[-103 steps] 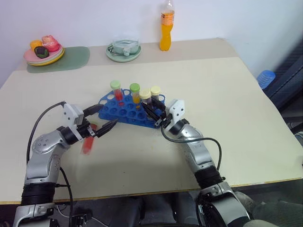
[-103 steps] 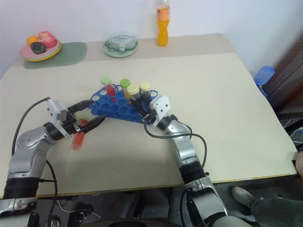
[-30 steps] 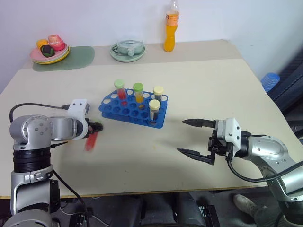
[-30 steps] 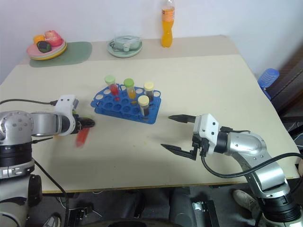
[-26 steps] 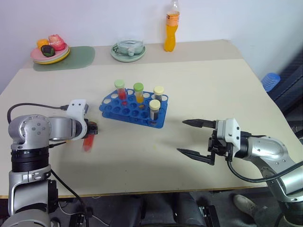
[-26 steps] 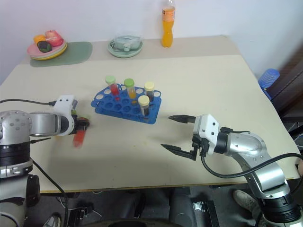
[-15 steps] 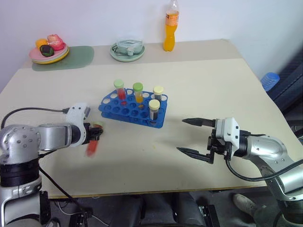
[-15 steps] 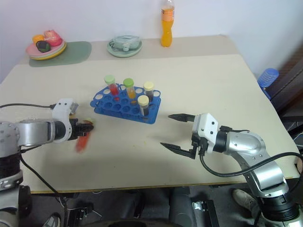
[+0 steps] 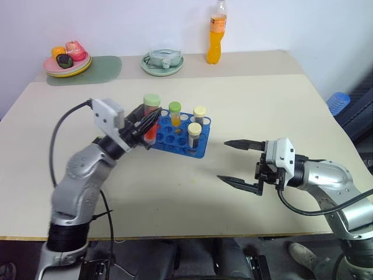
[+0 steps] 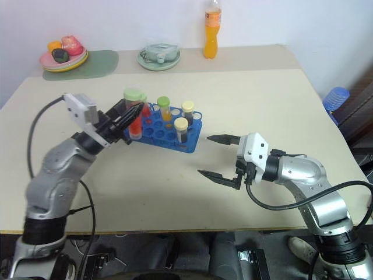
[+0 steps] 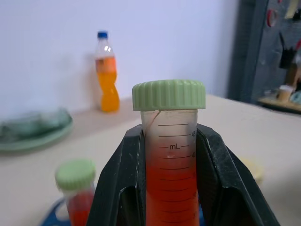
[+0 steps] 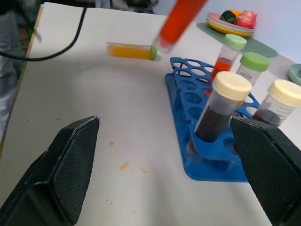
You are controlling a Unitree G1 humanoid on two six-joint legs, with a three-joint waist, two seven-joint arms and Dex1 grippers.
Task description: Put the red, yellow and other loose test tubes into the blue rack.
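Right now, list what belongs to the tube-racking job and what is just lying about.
Job: blue rack, racked tubes, loose yellow tube, red tube shut in left end effector.
Lying about: orange bottle, green dish, fruit plate, green mat.

Rack [image 9: 175,135] mid-table [image 9: 274,87] — bottle [image 9: 216,39] behind it.

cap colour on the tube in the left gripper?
Pale green, ribbed round cap on the clear red-liquid tube; clearest in the left wrist view.
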